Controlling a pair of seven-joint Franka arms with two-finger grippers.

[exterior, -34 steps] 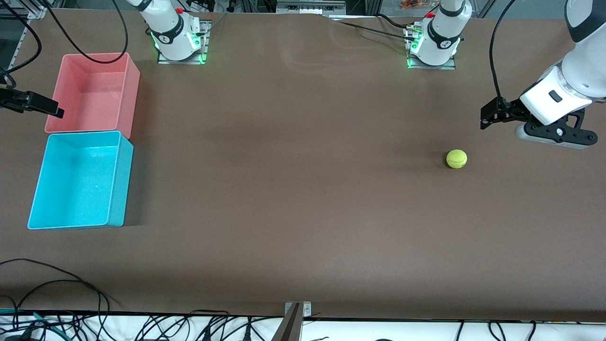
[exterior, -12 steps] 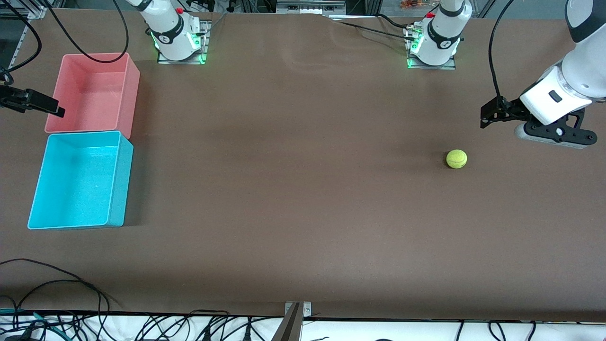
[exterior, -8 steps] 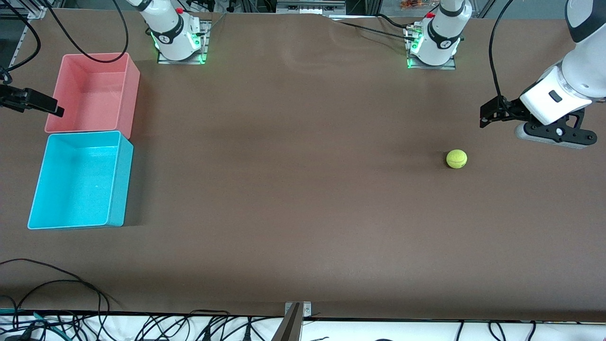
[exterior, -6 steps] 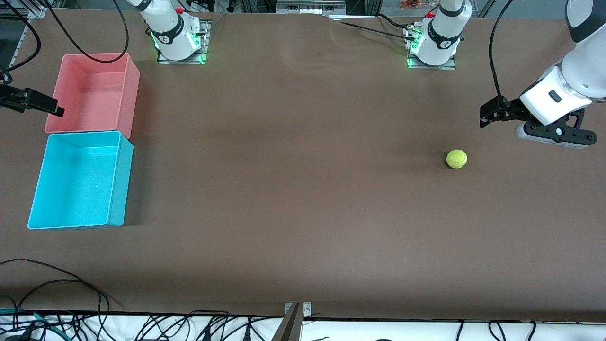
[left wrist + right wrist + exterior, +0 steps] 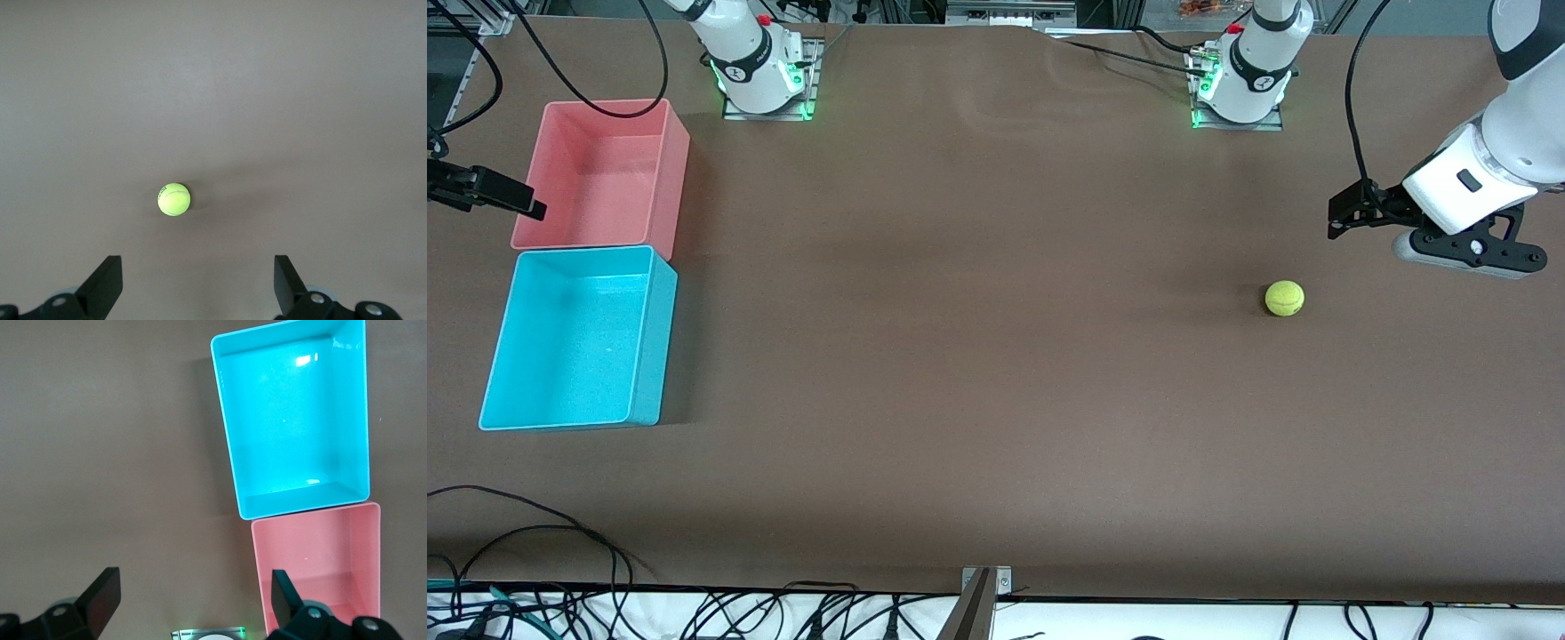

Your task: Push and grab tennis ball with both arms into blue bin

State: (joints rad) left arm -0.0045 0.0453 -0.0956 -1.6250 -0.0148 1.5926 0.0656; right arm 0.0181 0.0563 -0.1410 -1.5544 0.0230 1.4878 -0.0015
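The right gripper (image 5: 480, 188) waits with jaws spread, empty, above the table beside the pink bin (image 5: 605, 173). The blue bin (image 5: 574, 342), empty, sits nearer the front camera, touching it. The tennis ball (image 5: 1284, 298) lies well apart, toward the left arm's end. The left gripper (image 5: 1352, 213), open and empty, hovers near the ball. The task looks barely begun: next, lowering beside the ball to push it binward. Being round, it has no long axis.
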